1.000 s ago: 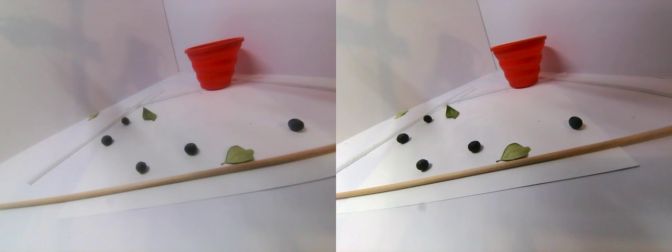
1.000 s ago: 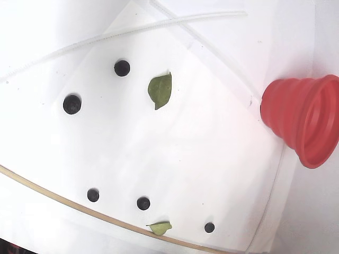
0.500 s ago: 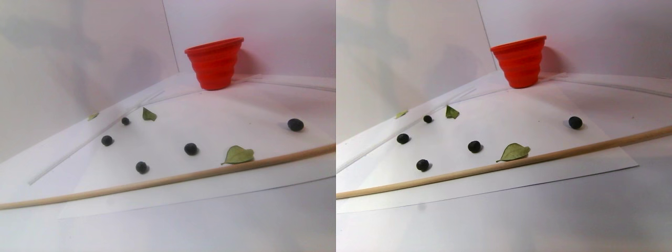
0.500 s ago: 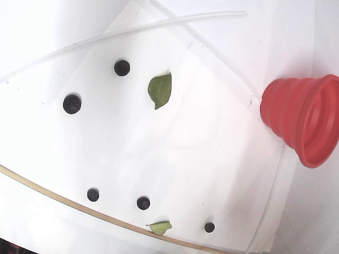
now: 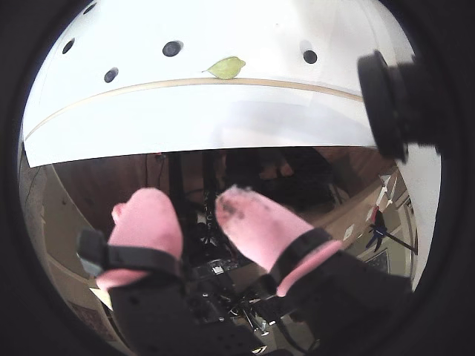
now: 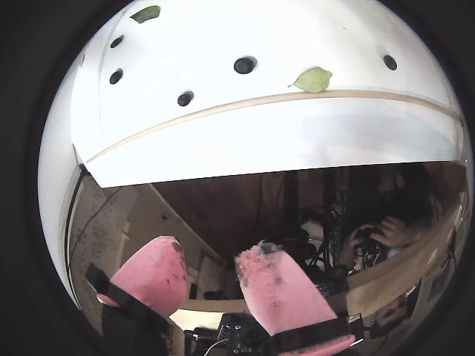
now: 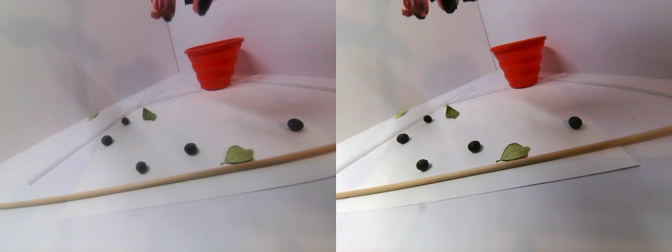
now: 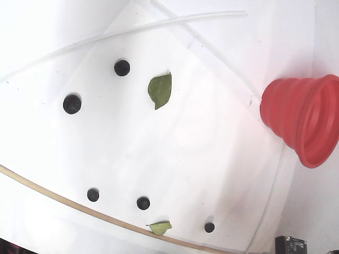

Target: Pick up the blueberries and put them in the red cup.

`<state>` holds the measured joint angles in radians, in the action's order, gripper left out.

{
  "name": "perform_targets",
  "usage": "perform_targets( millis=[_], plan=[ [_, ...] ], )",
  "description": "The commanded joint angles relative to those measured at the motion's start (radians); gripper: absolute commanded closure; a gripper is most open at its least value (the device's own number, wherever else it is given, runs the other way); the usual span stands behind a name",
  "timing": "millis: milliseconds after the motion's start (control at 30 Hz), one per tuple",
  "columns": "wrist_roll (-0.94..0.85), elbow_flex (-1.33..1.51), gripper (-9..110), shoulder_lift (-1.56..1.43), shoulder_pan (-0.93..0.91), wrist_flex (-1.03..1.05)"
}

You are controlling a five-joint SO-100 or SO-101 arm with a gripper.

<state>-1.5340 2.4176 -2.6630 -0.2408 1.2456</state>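
Five blueberries (image 8: 72, 104) lie loose on the white sheet covering the table (image 8: 201, 137), well apart from one another, none yet in the red cup (image 8: 304, 123). In the fixed view two sit toward the upper left beside a green leaf (image 8: 160, 90), and three lie along the lower edge, just inside a thin wooden rod (image 8: 47, 193), with a second smaller leaf (image 8: 160, 227) touching that rod. The cup stands upright at the sheet's far corner against the wall, well clear of every berry.

The hand (image 5: 194, 211) hangs high above all this, its two pink-padded fingers (image 5: 148, 222) parted to a moderate gap with nothing between them. In a wrist view the berries show far ahead of the fingertips, beyond the rod, so the hand must travel forward and well down to reach any of them. The row of three near the rod looks the closest from where it hovers; being round, they offer no preferred grip direction.
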Motion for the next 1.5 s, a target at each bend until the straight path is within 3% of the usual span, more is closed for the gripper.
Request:
perform_targets(
  millis=[0, 1467],
  plan=[
    [-0.014, 0.0, 87, 0.026, -0.014, -0.054],
    [-0.086, 0.063, 83, 0.612, -0.057, -0.693]
  ],
)
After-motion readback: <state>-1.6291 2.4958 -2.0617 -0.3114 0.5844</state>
